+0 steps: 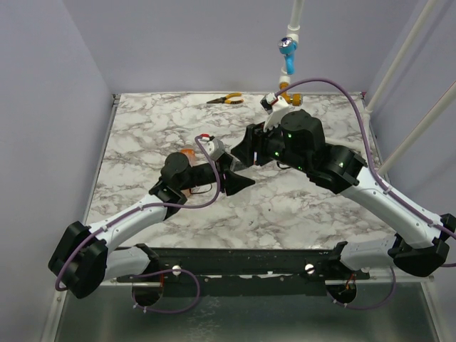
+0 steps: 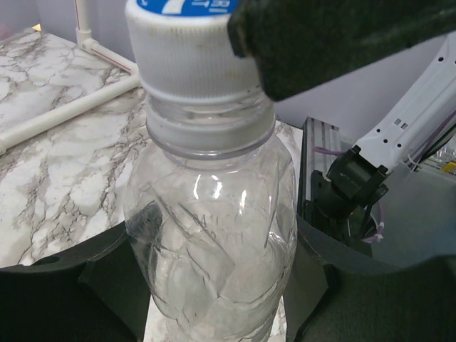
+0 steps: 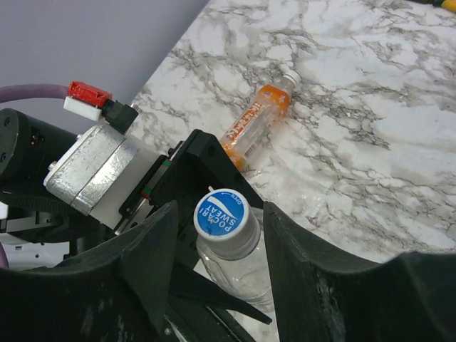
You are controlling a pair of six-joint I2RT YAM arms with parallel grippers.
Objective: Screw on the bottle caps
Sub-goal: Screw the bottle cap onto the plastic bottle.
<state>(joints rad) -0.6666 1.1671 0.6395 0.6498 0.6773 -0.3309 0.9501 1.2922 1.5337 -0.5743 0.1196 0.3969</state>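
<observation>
The marbled surface point(image 1: 299, 214) had the work near its centre. There the left end effector point(image 2: 214, 299) was pinching the clear bottle point(image 2: 214, 235) round its belly, neck up. The right end effector point(image 3: 221, 214) came at it from about two o'clock in the top view. Its jaws were spread either side of the blue-topped cap point(image 3: 222, 214), with a sliver of gap showing on each side (whether one pad already brushed the rim, I could not tell).

The orange bottle point(image 3: 255, 127) lay on its side at nine o'clock of the held one, a white cap point(image 3: 291, 76) at its neck.

To do this step well, the jaws probably needed to close evenly on the cap's ribbed skirt and stay in line with the neck. They would then turn clockwise under light downward pressure. The thin, creased bottle wall looked easy to crush, so the left grip wanted firmness, not force.
</observation>
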